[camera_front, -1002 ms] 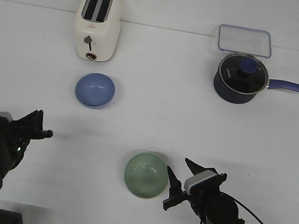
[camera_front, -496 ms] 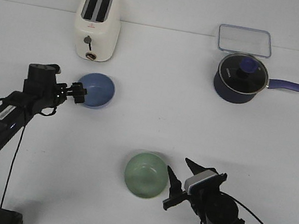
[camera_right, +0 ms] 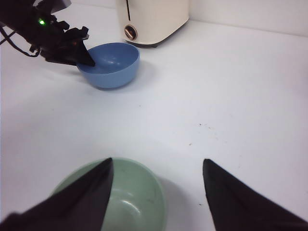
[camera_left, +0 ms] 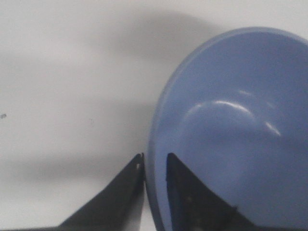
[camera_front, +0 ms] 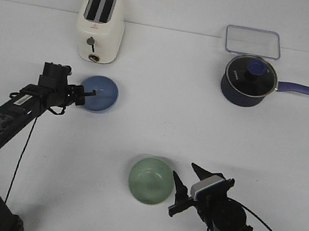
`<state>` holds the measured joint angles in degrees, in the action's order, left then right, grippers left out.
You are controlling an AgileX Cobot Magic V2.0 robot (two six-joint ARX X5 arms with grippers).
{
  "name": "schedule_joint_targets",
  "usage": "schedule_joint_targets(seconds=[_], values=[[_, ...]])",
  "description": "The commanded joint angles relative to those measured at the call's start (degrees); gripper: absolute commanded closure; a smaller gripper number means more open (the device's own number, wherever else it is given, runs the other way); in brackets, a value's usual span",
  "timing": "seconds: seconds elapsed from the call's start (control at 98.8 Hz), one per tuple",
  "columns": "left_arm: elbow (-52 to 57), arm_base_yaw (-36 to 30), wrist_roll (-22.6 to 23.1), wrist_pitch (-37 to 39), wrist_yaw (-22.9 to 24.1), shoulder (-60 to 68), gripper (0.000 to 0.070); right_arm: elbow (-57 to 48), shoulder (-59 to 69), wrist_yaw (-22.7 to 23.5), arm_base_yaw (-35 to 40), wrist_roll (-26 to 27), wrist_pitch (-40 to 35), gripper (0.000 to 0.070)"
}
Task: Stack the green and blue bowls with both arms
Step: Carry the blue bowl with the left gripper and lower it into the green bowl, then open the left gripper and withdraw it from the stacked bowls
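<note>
The light blue bowl (camera_front: 103, 91) sits in front of the toaster. My left gripper (camera_front: 88, 93) is at its left rim, one finger inside and one outside, closing on the rim (camera_left: 155, 144). The bowl fills the left wrist view (camera_left: 231, 125) and also shows in the right wrist view (camera_right: 115, 60), with the left gripper (camera_right: 89, 61) on its edge. The pale green bowl (camera_front: 151, 181) rests near the table's front middle. My right gripper (camera_front: 183, 169) is open and empty just right of it; in the right wrist view (camera_right: 158, 163) one finger overlaps the green bowl (camera_right: 139, 202).
A cream toaster (camera_front: 100, 25) stands behind the blue bowl. A dark navy lidded saucepan (camera_front: 249, 81) with its handle pointing right stands at the back right, a clear rectangular container (camera_front: 253, 42) behind it. The table (camera_front: 201, 124) is white.
My left arm swung from the front left corner up to the blue bowl and is closing on its left rim. The right arm and both bowls have not moved.
</note>
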<state>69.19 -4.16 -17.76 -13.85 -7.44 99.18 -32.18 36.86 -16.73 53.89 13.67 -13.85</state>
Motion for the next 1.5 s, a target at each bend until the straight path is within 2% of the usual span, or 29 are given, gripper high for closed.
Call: schedule_joint_targets(seconds=[0.0,0.162,0.344,0.486,0.627,0.799,0.921,1.032,1.376,1.447,1.487], values=[[1.36,-0.11,1.77,-0.09,-0.24,0.55,0.069,0.04,0.31,-0.44,0.52,-0.5,0.85,0.0313],[1.38,-0.33,3.06,-1.11,-3.02,-3.72,0.0689,0.02,0.2,-1.55,0.52,-0.5,0.98,0.0312],[1.36,-3.19,5.03,-5.62,-5.66,-15.08,0.069,0.02,0.2,-1.55,0.52,-0.5,0.98,0.0312],[0.55,-10.1,5.51,-12.02,-6.21,-22.56,0.069,0.02,0.22,-1.55,0.52,-0.5,1.05,0.0312],[-3.76,-20.02,4.17,-12.2,-5.95,-26.58,0.069,0.02,0.2,-1.55,0.52,-0.5,1.05,0.0312],[-9.35,-30.93,0.87,-9.22,-3.52,-25.83,0.069,0.02,0.22,-1.51,0.52,-0.5,1.09,0.0312],[-10.64,-35.5,-0.72,-5.75,-2.16,-24.15,0.069,0.02,0.22,-1.53,0.52,-0.5,1.03,0.0312],[-10.64,-37.62,-1.53,-3.65,-1.14,-22.25,0.069,0.02,0.26,-1.51,0.52,-0.5,1.05,0.0312],[-10.64,-40.52,-1.97,-3.69,-1.16,-16.74,0.0688,0.02,0.26,-1.53,0.52,-0.5,1.01,0.0312],[-10.64,-40.87,-1.79,-3.39,-1.16,-16.76,0.0671,0.02,0.26,-1.53,0.52,-0.5,0.98,0.0312],[-10.64,-40.87,-1.84,-3.32,-1.16,-16.76,0.0624,0.02,0.26,-1.53,0.52,-0.5,0.98,0.0312]])
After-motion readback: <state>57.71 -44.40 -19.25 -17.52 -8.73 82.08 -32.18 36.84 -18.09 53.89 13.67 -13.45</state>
